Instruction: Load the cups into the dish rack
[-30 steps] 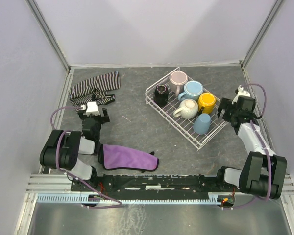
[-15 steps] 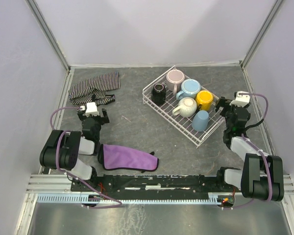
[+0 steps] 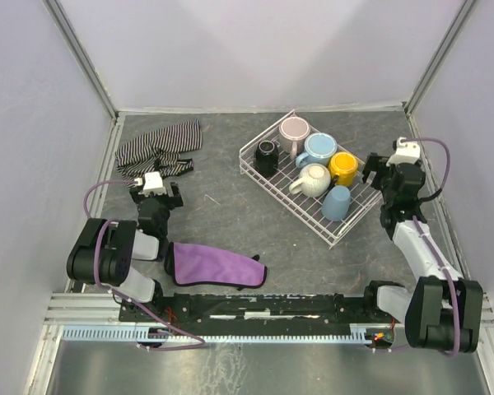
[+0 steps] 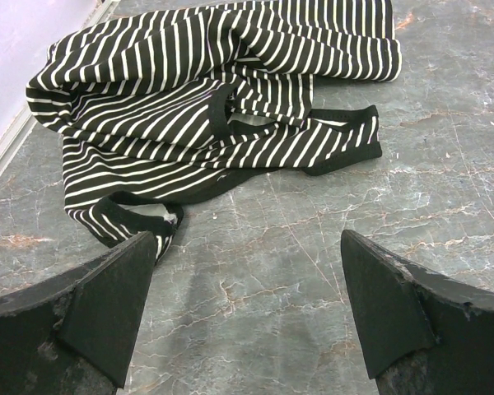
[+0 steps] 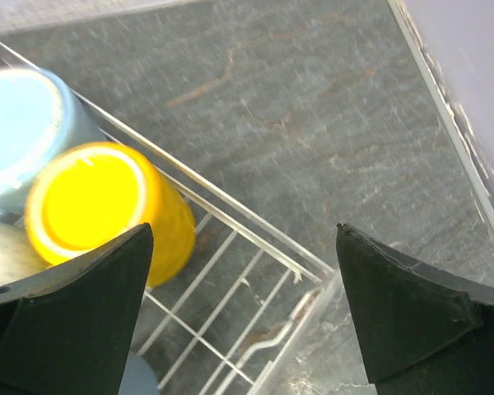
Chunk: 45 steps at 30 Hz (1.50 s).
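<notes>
The white wire dish rack stands right of centre and holds six cups: black, pale pink, light blue, yellow, cream-white and dusty-blue. My right gripper is open and empty beside the rack's right corner; its wrist view shows the yellow cup, the light blue cup and the rack's corner wires. My left gripper is open and empty, low over the table at the left, facing the striped cloth.
A striped cloth lies at the back left. A purple cloth lies near the front, beside the left arm. The enclosure's right wall base runs close to the right gripper.
My right gripper rose and shifted back toward the right of the rack after dipping nearer half a second ago. The rack shifted slightly left a second ago. The left arm is still.
</notes>
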Each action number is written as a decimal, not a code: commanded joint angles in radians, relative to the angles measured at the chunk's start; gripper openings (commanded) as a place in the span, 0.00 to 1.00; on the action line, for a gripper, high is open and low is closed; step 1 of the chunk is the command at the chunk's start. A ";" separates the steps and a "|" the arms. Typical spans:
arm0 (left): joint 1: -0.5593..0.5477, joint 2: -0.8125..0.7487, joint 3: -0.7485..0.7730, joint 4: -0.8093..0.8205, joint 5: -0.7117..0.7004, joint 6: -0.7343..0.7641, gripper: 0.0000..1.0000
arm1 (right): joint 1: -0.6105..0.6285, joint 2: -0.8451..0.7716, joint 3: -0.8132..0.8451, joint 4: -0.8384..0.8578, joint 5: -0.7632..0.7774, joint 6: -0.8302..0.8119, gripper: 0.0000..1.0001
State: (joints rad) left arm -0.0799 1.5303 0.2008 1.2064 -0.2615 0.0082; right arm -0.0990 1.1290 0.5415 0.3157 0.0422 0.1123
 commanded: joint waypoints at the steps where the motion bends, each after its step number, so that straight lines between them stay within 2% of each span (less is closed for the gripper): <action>1: 0.003 -0.010 0.004 0.035 -0.027 -0.034 0.99 | 0.023 -0.077 0.205 -0.261 0.110 0.079 1.00; 6: 0.003 -0.009 0.008 0.026 -0.027 -0.034 0.99 | 0.022 -0.041 0.416 -0.591 0.381 0.183 1.00; 8: 0.004 -0.009 0.008 0.027 -0.027 -0.034 0.99 | 0.020 -0.019 0.508 -0.783 0.528 0.298 1.00; 10: 0.003 -0.009 0.007 0.025 -0.028 -0.034 0.99 | -0.001 0.013 0.586 -1.005 0.646 0.492 1.00; 13: 0.004 -0.010 0.008 0.028 -0.030 -0.035 0.99 | -0.050 0.023 0.608 -1.200 0.663 0.736 1.00; 16: 0.004 -0.011 0.007 0.027 -0.029 -0.036 0.99 | -0.113 0.000 0.571 -1.298 0.535 0.974 1.00; 18: 0.003 -0.011 0.006 0.027 -0.029 -0.036 0.99 | -0.139 -0.020 0.525 -1.316 0.448 1.156 1.00; 21: 0.004 -0.011 0.006 0.027 -0.029 -0.036 0.99 | -0.142 -0.075 0.436 -1.300 0.398 1.360 1.00; 27: 0.004 -0.010 0.008 0.028 -0.031 -0.036 0.99 | -0.138 -0.149 0.282 -1.263 0.355 1.658 1.00; 29: 0.004 -0.010 0.008 0.028 -0.031 -0.036 0.99 | -0.123 -0.170 0.252 -1.242 0.385 1.725 1.00; 32: 0.004 -0.009 0.008 0.028 -0.030 -0.035 0.99 | -0.122 -0.153 0.219 -1.206 0.398 1.787 1.00; 35: 0.003 -0.009 0.008 0.028 -0.031 -0.036 0.99 | -0.116 -0.115 0.179 -1.131 0.330 1.837 1.00; 45: 0.004 -0.009 0.014 0.017 -0.029 -0.034 0.99 | -0.032 0.059 0.230 -0.998 0.250 1.912 1.00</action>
State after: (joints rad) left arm -0.0799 1.5303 0.2008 1.2049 -0.2623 0.0036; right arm -0.1616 1.1542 0.7238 -0.7563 0.3138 1.9530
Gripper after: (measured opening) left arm 0.988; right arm 0.999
